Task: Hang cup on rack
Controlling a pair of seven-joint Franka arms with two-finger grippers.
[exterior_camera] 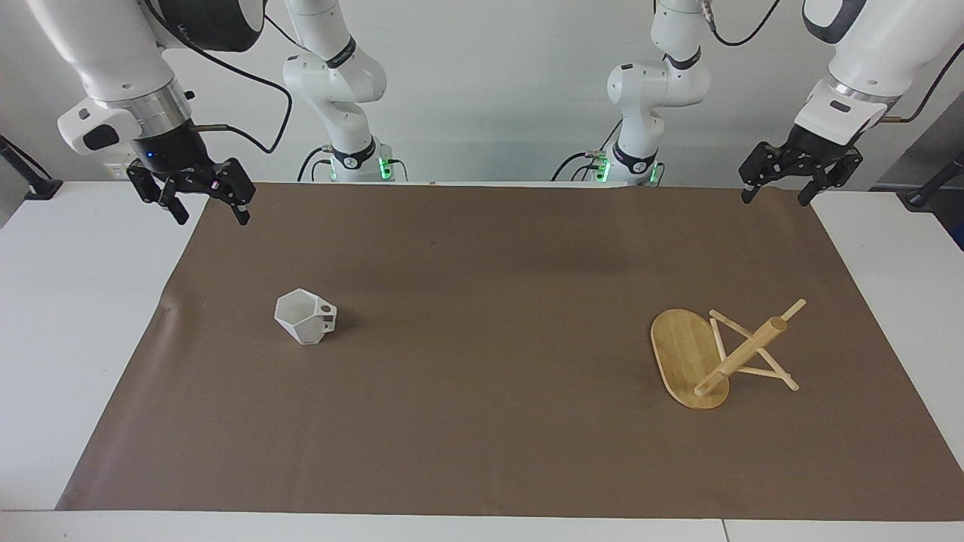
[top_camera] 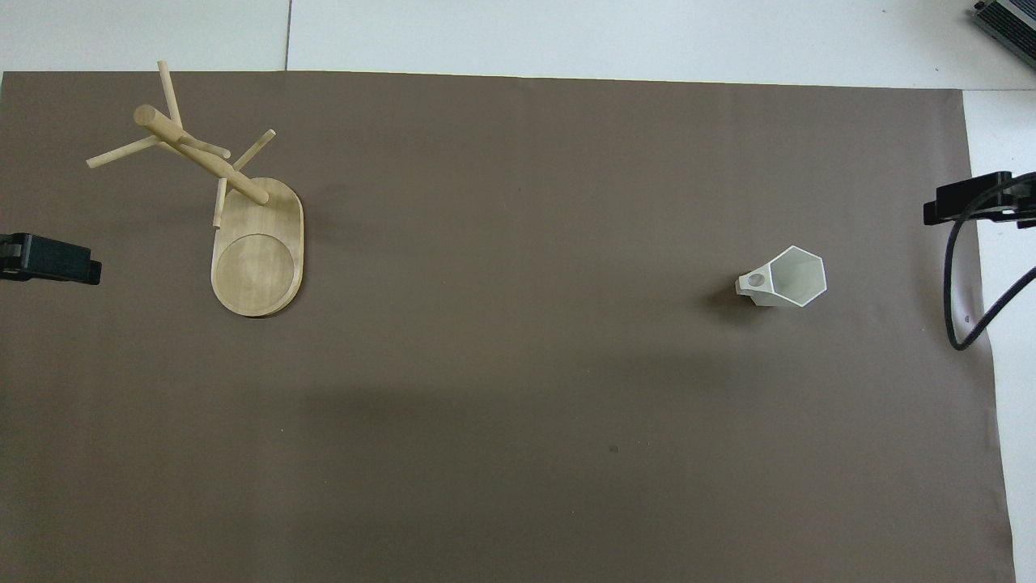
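White faceted mug (exterior_camera: pixel 305 317) sits upright on your brown-covered tabletop (exterior_camera: pixel 482 452), well apart from the light bamboo mug tree (exterior_camera: pixel 719 352). Left pincer (exterior_camera: pixel 800 175) and right pincer (exterior_camera: pixel 197 192) hang wide, empty. Thin pegs could miss the small handle hole.

The brown mat (exterior_camera: pixel 482 421) lies bare between the cup (exterior_camera: pixel 305 317) and the rack (exterior_camera: pixel 723 354), which stand well apart. Around the cup nothing crowds it. The rack's pegs (exterior_camera: pixel 753 369) jut outward, cluttering approach there.
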